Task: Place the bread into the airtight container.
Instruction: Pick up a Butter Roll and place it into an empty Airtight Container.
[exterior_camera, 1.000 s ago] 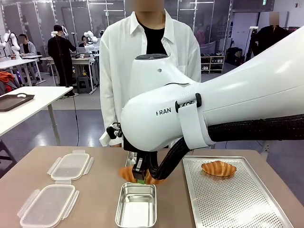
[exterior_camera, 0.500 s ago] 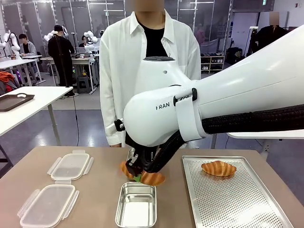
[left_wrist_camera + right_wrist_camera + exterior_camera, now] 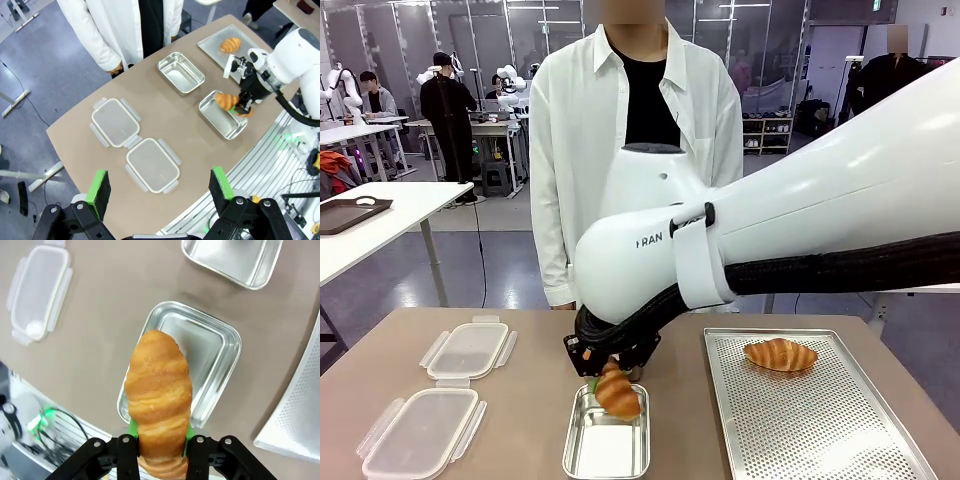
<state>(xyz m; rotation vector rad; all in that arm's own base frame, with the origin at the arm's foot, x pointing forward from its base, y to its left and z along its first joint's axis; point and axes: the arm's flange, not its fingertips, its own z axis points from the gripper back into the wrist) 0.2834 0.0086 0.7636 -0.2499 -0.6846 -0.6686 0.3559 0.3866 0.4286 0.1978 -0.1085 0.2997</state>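
The bread (image 3: 159, 390) has a glossy, ridged crust. The container (image 3: 608, 452) is bright, smooth metal. The tray (image 3: 820, 430) at its 3 o'clock is dull perforated metal. The lids (image 3: 420, 432) at 9 o'clock are cloudy plastic. The desk (image 3: 520, 400) is matt brown.

Light: bright, even, from ceiling strips (image 3: 535, 8) overhead.
Shadows: soft and faint, close under the lids (image 3: 468, 350) at the left edge of the tabletop (image 3: 535, 400).
Glare: pale sheen on the container (image 3: 215, 352) floor; right arm (image 3: 800, 230) very bright, little surface detail.
Blur: bread (image 3: 618, 392) smeared in front view, crisp in right wrist view; far room slightly soft.
Distortion: tabletop edges bowed in left wrist view, wide-angle stretch toward corners.
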